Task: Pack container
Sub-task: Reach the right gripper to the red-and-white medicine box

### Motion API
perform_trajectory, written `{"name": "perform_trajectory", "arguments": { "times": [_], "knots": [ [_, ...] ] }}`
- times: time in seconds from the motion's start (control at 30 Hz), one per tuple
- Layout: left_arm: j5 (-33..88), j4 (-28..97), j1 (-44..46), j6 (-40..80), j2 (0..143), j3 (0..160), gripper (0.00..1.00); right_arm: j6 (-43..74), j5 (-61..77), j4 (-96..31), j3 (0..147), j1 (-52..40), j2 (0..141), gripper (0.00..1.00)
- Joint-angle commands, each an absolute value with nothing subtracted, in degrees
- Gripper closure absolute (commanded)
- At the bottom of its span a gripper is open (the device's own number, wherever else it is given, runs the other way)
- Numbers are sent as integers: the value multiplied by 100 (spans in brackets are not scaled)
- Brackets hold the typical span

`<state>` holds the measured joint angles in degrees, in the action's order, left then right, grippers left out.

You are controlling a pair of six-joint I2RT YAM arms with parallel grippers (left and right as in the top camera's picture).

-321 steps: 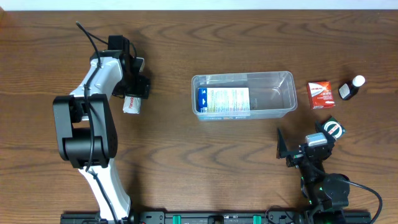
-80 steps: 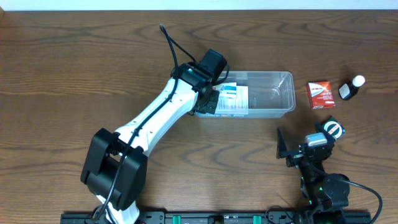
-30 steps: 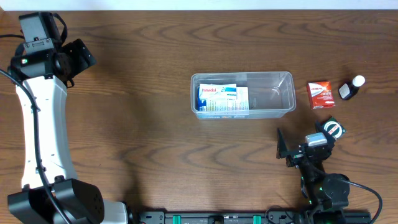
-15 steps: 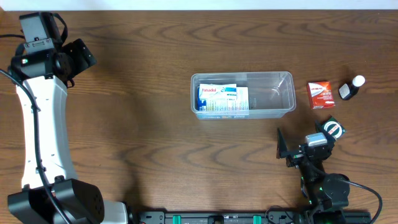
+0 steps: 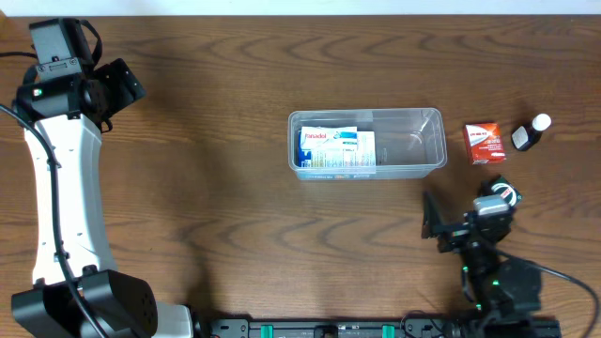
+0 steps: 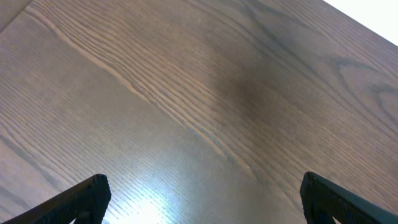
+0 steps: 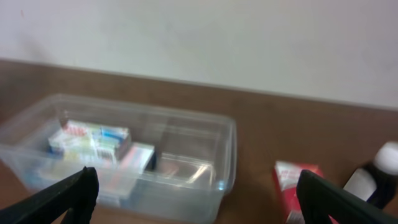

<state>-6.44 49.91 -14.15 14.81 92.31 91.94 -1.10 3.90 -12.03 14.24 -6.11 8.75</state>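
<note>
The clear plastic container (image 5: 413,141) stands mid-table with blue-and-white medicine boxes (image 5: 336,149) in its left half; it also shows in the right wrist view (image 7: 205,155). A red box (image 5: 485,142) and a small dark bottle with a white cap (image 5: 531,132) stand to its right; both show in the right wrist view, the red box (image 7: 297,186) and the bottle (image 7: 376,174). My left gripper (image 5: 117,84) is open and empty at the far left, over bare wood (image 6: 199,205). My right gripper (image 5: 437,221) is open and empty near the front, below the container's right end.
The table's back edge runs along the top. A pale wall (image 7: 199,37) rises behind the table.
The left arm has stayed at the far left since a second ago. The right arm has shifted slightly forward and to the right; its view is blurred.
</note>
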Motion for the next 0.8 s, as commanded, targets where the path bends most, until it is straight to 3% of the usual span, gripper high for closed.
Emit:
{"name": "perform_trajectory", "arguments": {
  "times": [0.0,0.17,0.4,0.53,0.77],
  "knots": [
    [-733,5009,-1433,1448,9238,9216,2,-454,274,-1420,2585,-513,1776,1],
    [-733,5009,-1433,1448,9238,9216,2,-884,281,-2814,4521,-202,3839,1],
    [-733,5009,-1433,1448,9238,9216,2,-1358,646,-5557,7192,982,6886,1],
    [-733,5009,-1433,1448,9238,9216,2,-1249,652,-5999,7975,1317,7940,1],
    [-733,5009,-1433,1448,9238,9216,2,-1680,624,-5712,8088,1365,8777,1]
  ]
}}
